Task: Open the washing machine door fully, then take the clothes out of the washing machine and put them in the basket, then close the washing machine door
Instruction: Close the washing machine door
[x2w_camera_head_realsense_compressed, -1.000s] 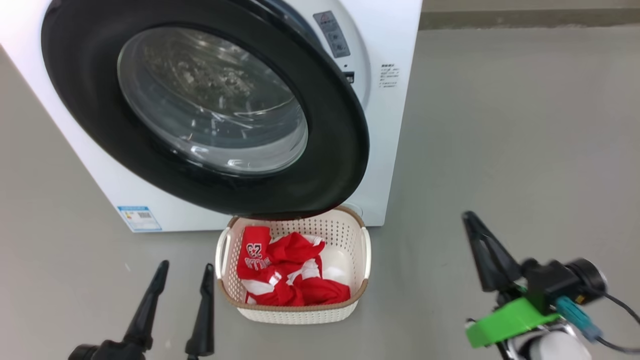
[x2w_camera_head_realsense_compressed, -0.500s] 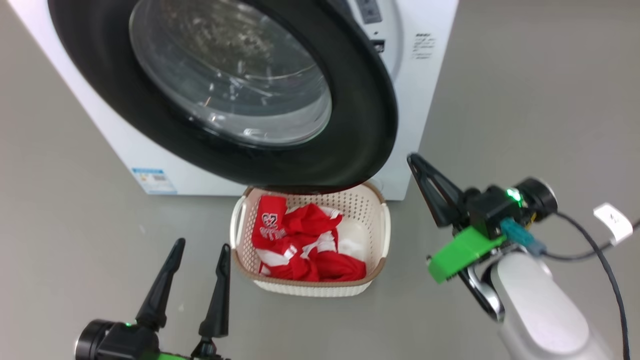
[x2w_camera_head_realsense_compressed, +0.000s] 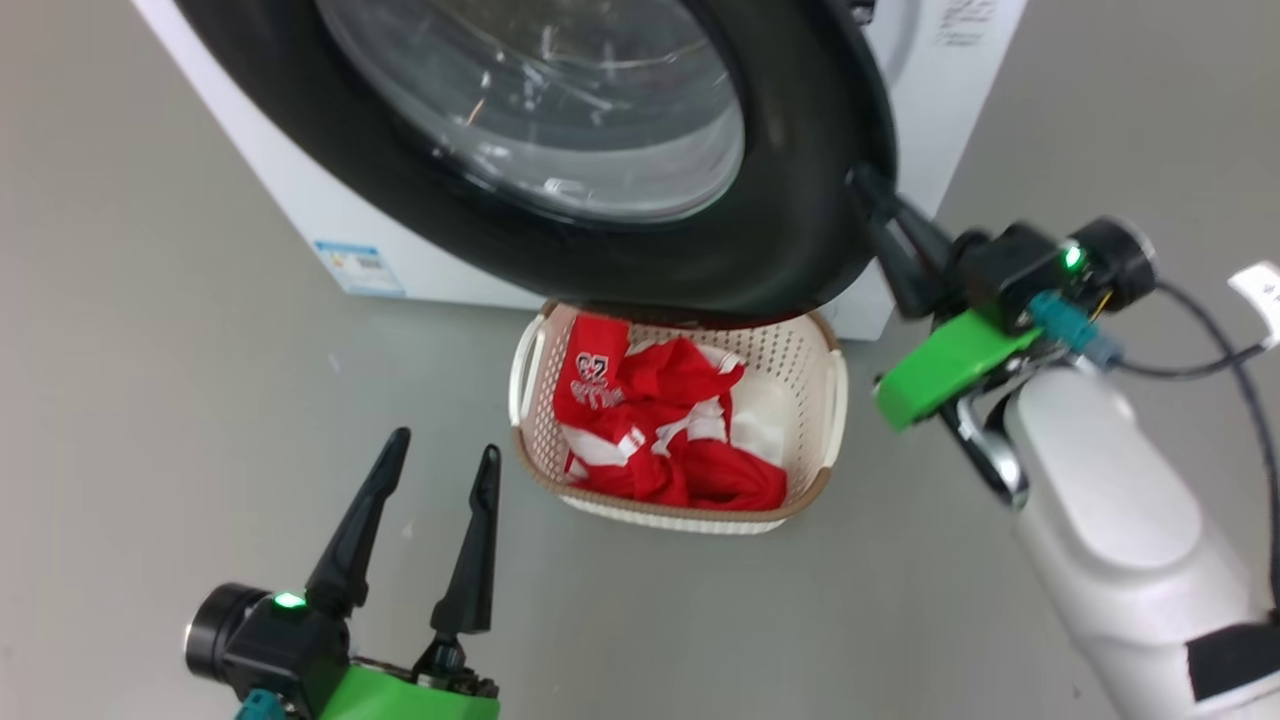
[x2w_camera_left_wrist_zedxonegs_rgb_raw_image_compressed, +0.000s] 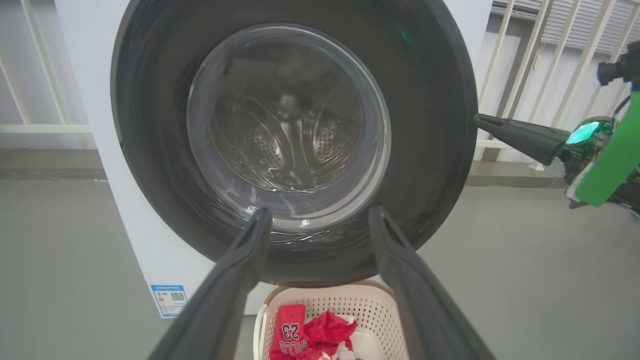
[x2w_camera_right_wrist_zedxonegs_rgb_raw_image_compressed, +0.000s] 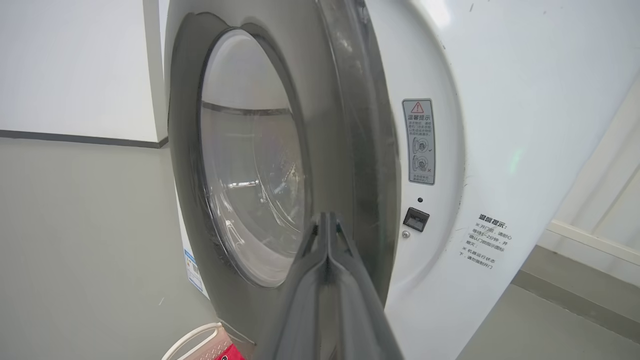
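Grey floor (x2w_camera_head_realsense_compressed: 150, 350) under the washer (x2w_camera_head_realsense_compressed: 285, 175): door (x2w_camera_head_realsense_compressed: 780, 230) ajar — right claw (x2w_camera_head_realsense_compressed: 862, 187), pinched shut, sits at its free edge, door to its left; left claw (x2w_camera_head_realsense_compressed: 445, 445), spread wide, farther off.

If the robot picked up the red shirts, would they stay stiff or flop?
Probably flop: the shirts lie crumpled and folded in the basket. They are likely light too, since the cloth looks thin.

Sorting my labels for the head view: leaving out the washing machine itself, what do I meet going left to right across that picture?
left gripper → basket, with the clothes in it → right gripper, at the door's edge
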